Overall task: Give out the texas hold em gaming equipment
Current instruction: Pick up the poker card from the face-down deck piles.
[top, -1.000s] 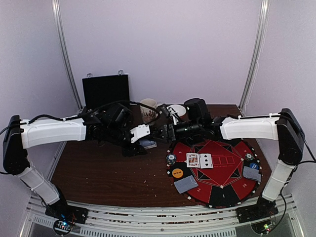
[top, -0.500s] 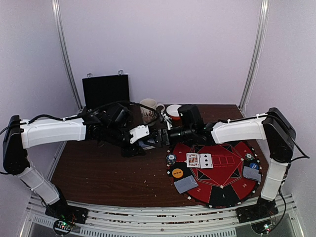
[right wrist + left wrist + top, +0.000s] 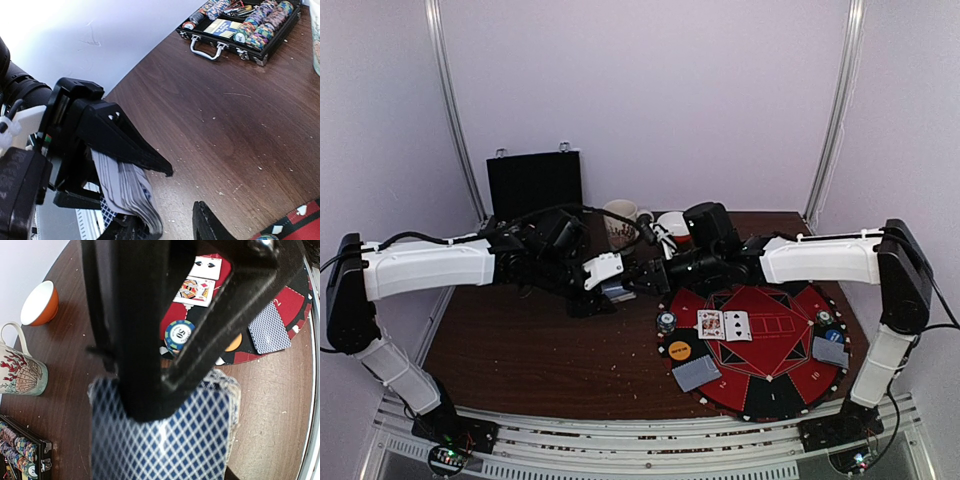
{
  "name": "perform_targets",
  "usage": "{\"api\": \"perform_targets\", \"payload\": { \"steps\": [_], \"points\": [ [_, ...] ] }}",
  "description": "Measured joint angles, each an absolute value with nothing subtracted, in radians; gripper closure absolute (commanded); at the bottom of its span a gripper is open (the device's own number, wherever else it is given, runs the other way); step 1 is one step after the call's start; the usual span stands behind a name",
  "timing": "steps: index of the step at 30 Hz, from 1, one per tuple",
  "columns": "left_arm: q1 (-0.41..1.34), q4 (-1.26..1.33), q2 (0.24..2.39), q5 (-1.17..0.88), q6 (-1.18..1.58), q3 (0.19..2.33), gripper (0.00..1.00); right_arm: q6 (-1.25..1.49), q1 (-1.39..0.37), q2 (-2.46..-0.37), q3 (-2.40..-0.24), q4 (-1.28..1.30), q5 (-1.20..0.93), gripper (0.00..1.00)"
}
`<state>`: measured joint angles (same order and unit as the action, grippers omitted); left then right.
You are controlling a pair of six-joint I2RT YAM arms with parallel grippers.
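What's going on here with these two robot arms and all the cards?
The left arm's hand is clamped on a deck of blue-backed cards, held over the wooden table beside the round mat. The right arm's hand is open right next to the deck, apparently ready to take a card. On the mat lie two face-up cards, a chip, an orange button and face-down cards, so the dealing looks partly done.
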<state>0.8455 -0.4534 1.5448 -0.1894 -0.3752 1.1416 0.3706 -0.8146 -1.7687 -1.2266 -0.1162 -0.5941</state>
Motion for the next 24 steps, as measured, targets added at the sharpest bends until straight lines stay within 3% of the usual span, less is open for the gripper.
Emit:
{"api": "perform_targets", "payload": {
  "steps": [8, 18, 20, 24],
  "points": [
    [0.846, -0.453, 1.545, -0.187, -0.375, 1.142, 0.57, 0.339, -0.800, -1.750, -1.234, -0.054, -0.595, 0.60],
    [0.846, -0.450, 1.545, -0.194, -0.375, 1.142, 0.57, 0.364, -0.791, -1.748, -1.238, -0.070, -0.675, 0.86],
    [0.845, -0.448, 1.545, -0.195, -0.375, 1.142, 0.57, 0.366, -0.791, -1.744, -1.238, -0.070, -0.680, 0.98],
    [0.842, -0.457, 1.545, -0.189, -0.373, 1.142, 0.57, 0.363, -0.786, -1.731, -1.238, -0.056, -0.681, 1.00]
  ]
}}
